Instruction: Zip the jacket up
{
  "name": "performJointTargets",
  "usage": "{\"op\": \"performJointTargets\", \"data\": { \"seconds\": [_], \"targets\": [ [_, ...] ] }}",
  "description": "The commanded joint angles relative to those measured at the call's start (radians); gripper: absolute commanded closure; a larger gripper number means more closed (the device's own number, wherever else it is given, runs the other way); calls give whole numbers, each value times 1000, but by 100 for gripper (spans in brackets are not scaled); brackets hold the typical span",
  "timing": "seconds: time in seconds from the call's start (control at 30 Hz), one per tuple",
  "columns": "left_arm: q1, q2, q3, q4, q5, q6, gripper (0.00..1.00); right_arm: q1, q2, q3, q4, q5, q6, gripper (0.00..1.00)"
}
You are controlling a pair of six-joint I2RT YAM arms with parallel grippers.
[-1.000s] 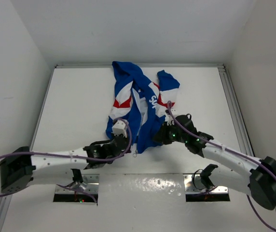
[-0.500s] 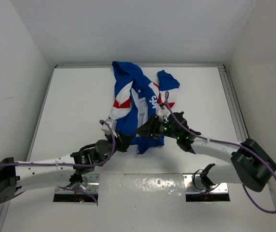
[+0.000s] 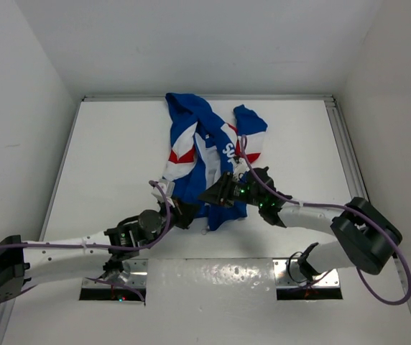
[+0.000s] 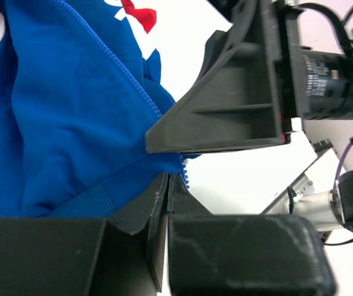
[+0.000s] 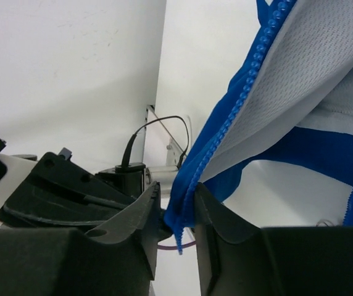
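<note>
**Worktop** [image 3: 112,158]: white, walled on three sides. There is bare surface to the left and right of the garment, and a metal rail [image 3: 345,158] along the right edge.

**Jacket** [image 3: 198,154]: blue with red and white panels, lying crumpled at upper centre of the top view. Its far end lies close to the rear wall and its hem points towards the bottom of the frame. The front is unzipped.

**Right arm** [image 3: 313,212]: over the last second it has swung left and folded in, carrying its hand from the hem's right corner to the hem's middle.

**Left arm** [image 3: 69,244]: its hand has stayed about where it was in the frame and meets the hem from the lower left.

**Right hand** [image 5: 176,203]: fingers closing on a blue zipper edge, with white mesh lining [image 5: 324,55] hanging above.

**Left hand** [image 4: 169,182]: fingers pressed nearly together, with the other zipper edge [image 4: 112,58] hanging free, not between them.

**Meaning**: only one half of the zipper is at the grippers and the two hands are just beside each other, so the step in hand is probably not yet mating the ends. No zipping has been done yet.

**Room**: it is tight between the hands, and the right hand's finger fills the centre of the left wrist view. There is free travel towards the upper frame along the jacket, and little behind the hem before the arm bases.
</note>
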Motion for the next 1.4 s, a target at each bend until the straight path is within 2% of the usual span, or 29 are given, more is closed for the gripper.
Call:
{"op": "performJointTargets", "data": {
  "seconds": [0.0, 0.17, 0.27, 0.33, 0.37, 0.4, 0.5, 0.57, 0.67, 0.77, 0.83, 1.1, 1.2, 1.37],
  "targets": [
    [-2, -24, -11, 79, 28, 14, 100, 5, 10, 16, 72, -15, 19, 75],
    [-2, -24, -12, 81, 65, 20, 100, 5, 34, 27, 113, -23, -1, 100],
    [-2, -24, -3, 64, 97, 23, 100, 5, 56, 32, 222, -49, -48, 100],
    [-2, -35, 5, 56, 120, 20, 91, 5, 88, 65, 265, -104, -99, 100],
    [-2, -42, 2, 52, 122, 14, 84, 3, 99, 82, 276, -121, -107, 100],
    [0, -56, 0, 47, 119, 1, 69, 3, 106, 88, 296, -133, -116, 100],
    [12, -88, 15, 0, 125, -13, 50, 5, 123, 113, 299, -172, -145, 100],
    [20, -107, 6, 1, 140, -21, 45, 3, 126, 118, 307, -202, -153, 100],
    [66, -133, -20, -6, 166, -53, 45, 0, 104, 110, 316, -210, -159, 100],
    [139, -143, -50, 4, 258, -85, 53, -1, 87, 115, 279, -212, -184, 100],
    [182, -150, -61, 10, 291, -93, 54, -3, 73, 108, 279, -216, -184, 100],
    [192, -111, -17, -19, 295, -37, 54, -7, 41, 101, 281, -215, -164, 100],
    [192, -107, -29, 21, 301, -35, 54, -9, 45, 102, 271, -221, -167, 100],
    [192, -104, -31, 55, 314, -23, 63, -10, 62, 99, 296, -231, -147, 100]
  ]
}}
